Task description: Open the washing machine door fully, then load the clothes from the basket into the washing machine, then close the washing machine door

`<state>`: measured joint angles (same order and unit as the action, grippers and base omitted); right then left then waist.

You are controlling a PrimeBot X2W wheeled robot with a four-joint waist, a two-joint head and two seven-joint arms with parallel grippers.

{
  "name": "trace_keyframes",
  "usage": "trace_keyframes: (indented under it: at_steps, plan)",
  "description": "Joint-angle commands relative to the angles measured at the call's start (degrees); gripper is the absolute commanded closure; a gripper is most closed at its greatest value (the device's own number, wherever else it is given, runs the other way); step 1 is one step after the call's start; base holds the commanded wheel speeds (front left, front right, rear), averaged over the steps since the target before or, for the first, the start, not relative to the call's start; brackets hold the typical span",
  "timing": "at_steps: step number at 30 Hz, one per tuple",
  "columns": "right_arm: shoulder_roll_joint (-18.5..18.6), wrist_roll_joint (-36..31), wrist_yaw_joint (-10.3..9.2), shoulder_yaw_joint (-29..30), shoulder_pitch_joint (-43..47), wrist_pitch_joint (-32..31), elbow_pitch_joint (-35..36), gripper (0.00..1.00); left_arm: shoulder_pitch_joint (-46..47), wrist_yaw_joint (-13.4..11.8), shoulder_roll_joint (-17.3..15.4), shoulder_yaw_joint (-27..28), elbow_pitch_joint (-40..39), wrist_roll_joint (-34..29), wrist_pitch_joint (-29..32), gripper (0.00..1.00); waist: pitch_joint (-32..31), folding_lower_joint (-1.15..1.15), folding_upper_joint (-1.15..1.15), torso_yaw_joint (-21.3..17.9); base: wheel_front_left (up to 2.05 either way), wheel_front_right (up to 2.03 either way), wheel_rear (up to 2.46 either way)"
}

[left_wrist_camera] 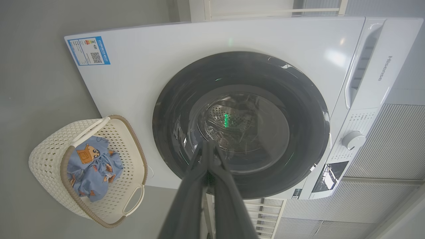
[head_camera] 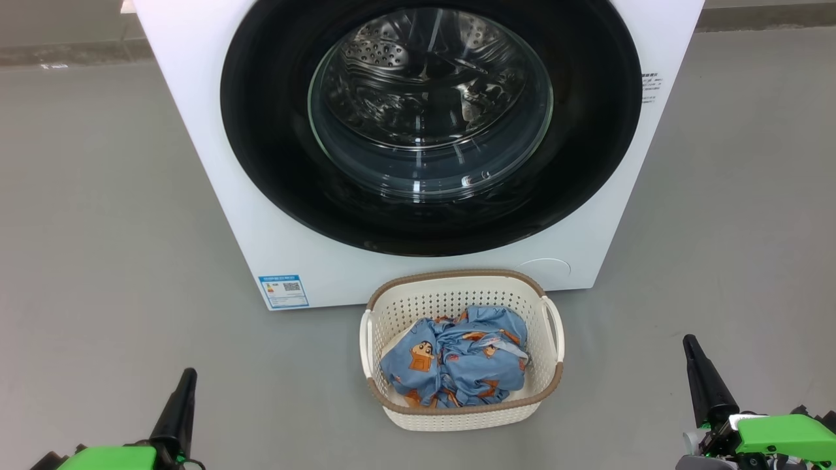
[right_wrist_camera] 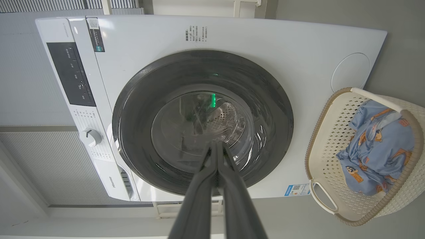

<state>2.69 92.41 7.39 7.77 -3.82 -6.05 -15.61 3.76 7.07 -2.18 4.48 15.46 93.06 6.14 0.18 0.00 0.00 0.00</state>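
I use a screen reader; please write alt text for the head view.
A white washing machine, its round black door closed, stands on a grey floor with a cream basket of blue printed clothes in front. The left gripper and right gripper, both shut, sit at the bottom corners.

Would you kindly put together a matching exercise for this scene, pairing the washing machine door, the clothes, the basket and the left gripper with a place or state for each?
Column one
1. washing machine door
2. clothes
3. basket
4. left gripper

Column two
A. on the floor, just in front of the washing machine
B. fingers together, holding nothing
C. closed flat against the machine's front
D. bunched up inside the basket

Pairs: 1-C, 2-D, 3-A, 4-B
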Motion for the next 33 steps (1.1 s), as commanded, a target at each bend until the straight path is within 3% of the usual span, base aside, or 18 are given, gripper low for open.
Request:
trace_keyframes:
  at_steps: [1,33]
  plan:
    - [0.24,-0.25,0.1,-1.26,-2.37,-0.44,1.58,1.0,2.42,0.42,-0.75,2.03,-1.44,-0.89,0.34,1.0,0.0,0.0,0.0,0.0,0.0,0.0,0.0]
    - [0.22,-0.27,0.1,-1.23,-2.37,-0.46,1.58,1.0,2.43,0.42,-0.73,2.06,-1.43,-0.91,0.37,1.0,0.0,0.0,0.0,0.0,0.0,0.0,0.0]
